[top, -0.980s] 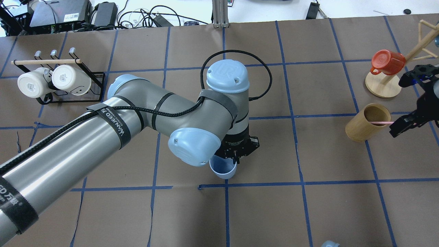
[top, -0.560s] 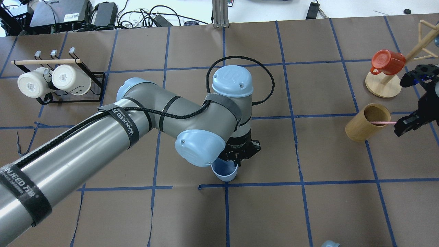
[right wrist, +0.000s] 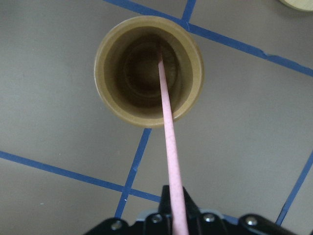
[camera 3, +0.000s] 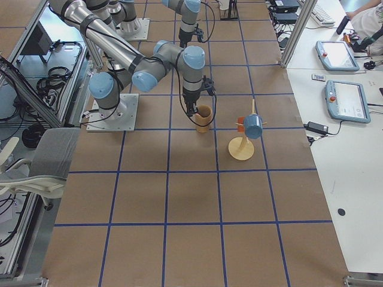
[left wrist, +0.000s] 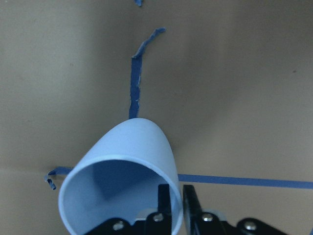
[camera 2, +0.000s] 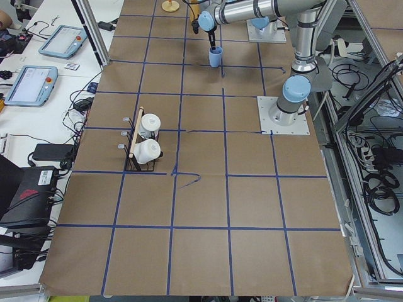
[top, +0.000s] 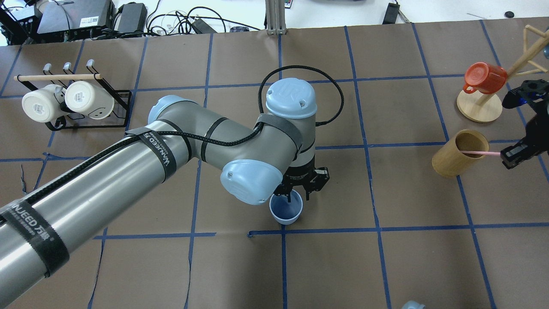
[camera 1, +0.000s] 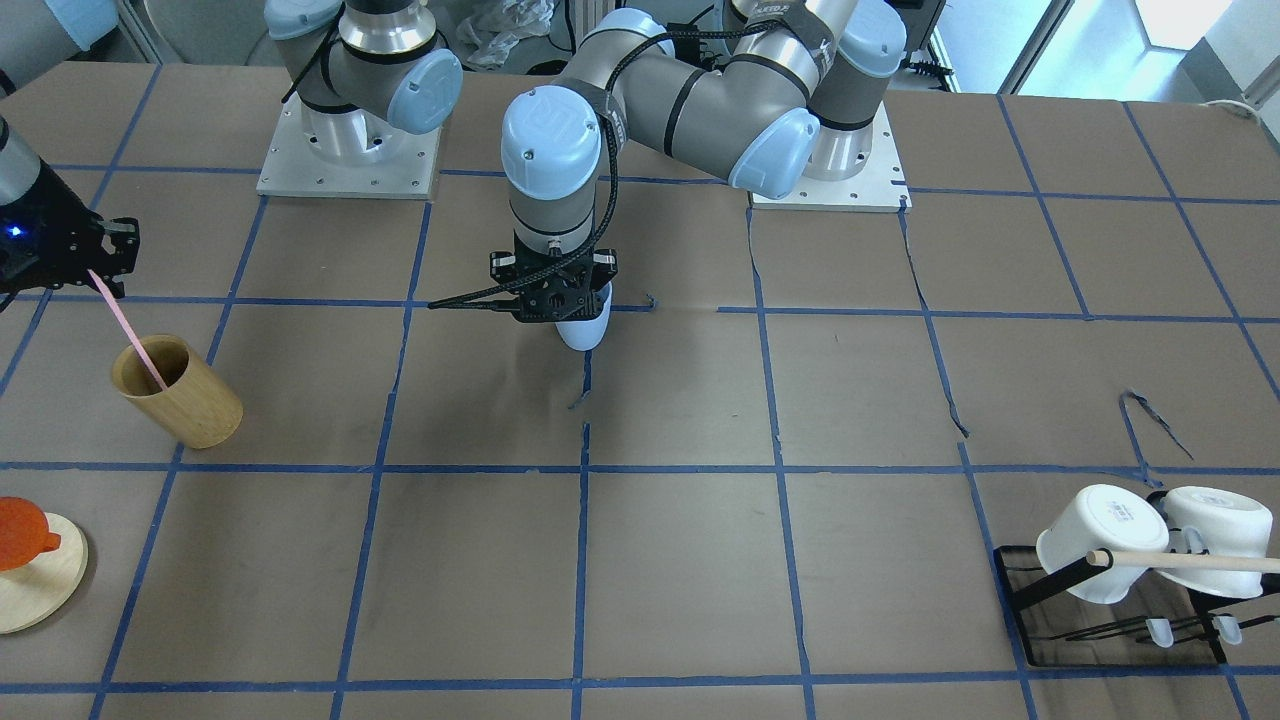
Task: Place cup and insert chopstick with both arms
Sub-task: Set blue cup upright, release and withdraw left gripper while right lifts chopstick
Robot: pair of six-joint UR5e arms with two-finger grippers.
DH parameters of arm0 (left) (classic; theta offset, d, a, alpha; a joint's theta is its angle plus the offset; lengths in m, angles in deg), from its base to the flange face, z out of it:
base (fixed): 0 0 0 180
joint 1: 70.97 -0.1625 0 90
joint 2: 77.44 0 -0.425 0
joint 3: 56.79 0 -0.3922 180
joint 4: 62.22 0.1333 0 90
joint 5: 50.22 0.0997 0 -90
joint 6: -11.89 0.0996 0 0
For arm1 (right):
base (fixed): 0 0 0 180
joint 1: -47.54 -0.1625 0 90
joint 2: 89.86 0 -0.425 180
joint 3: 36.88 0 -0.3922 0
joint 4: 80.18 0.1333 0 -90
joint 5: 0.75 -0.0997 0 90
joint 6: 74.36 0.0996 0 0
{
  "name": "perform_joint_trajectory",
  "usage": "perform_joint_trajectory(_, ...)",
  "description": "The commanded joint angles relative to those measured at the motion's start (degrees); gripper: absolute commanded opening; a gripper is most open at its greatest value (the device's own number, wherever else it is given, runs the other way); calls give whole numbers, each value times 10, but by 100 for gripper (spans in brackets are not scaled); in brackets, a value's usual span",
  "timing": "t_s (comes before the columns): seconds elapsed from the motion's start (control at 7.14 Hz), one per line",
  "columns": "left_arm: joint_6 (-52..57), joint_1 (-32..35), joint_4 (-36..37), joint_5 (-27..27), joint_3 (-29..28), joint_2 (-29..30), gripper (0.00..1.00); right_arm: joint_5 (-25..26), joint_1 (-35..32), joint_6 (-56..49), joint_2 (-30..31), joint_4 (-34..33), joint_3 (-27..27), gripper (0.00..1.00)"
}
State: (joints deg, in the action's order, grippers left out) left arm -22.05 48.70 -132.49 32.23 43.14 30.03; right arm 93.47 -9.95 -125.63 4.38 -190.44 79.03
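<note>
Left claw (left wrist: 176, 203) is opening to let go of the rim of the blue cup (top: 285, 211), one finger inside and one outside, well apart from the wooden holder (top: 454, 159); whether the cup's base touches the desk (top: 386, 266) is unclear. Right claw (right wrist: 177, 211), its arm cut off at the overhead view's edge, is closing on the pink chopstick (right wrist: 168, 142), whose tip sits inside that holder. A left-arm strap (top: 159, 151) reads "WANJEED"; labels on the white mugs (top: 88, 98) are too small to read.
</note>
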Motion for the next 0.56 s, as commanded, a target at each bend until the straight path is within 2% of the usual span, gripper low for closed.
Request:
perform_joint_trajectory(0.0, 55, -47, 14, 48, -28, -10, 100, 0, -1, 1, 0, 38, -30, 2)
perform_joint_trajectory(0.28, 131, -129, -10, 50, -68, -37, 100, -3, -2, 6, 1, 87, -63, 0)
perform_joint_trajectory(0.42, 185, -170, -74, 53, -80, -63, 100, -5, -3, 6, 1, 112, -80, 0)
